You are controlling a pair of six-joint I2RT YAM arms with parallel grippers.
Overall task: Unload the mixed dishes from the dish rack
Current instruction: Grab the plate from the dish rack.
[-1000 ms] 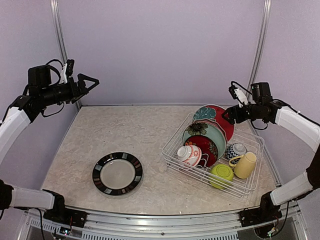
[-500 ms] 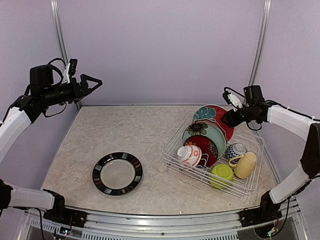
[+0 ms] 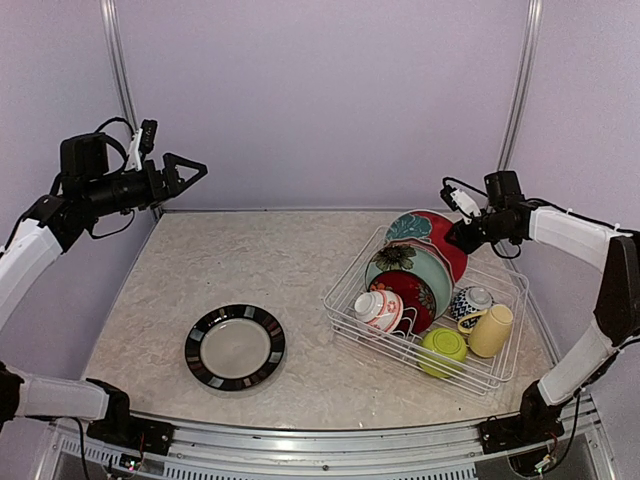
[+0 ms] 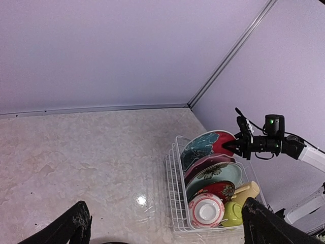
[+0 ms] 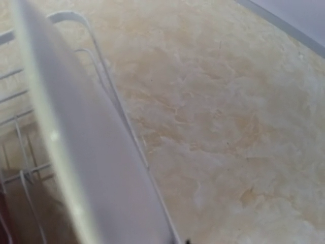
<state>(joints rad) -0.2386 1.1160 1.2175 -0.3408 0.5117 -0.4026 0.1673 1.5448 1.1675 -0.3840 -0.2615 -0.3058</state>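
Far back in the dish rack [image 3: 350, 272], the right gripper [image 3: 459, 238] is hanging at the red-and-teal floral plate's [image 3: 420, 228] top rim. I cannot tell if it is gripping.

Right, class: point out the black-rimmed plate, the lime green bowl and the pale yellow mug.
black-rimmed plate [image 3: 235, 347], top external view, its pale centre.
lime green bowl [image 3: 443, 348], top external view, its outer wall.
pale yellow mug [image 3: 491, 331], top external view, its side.
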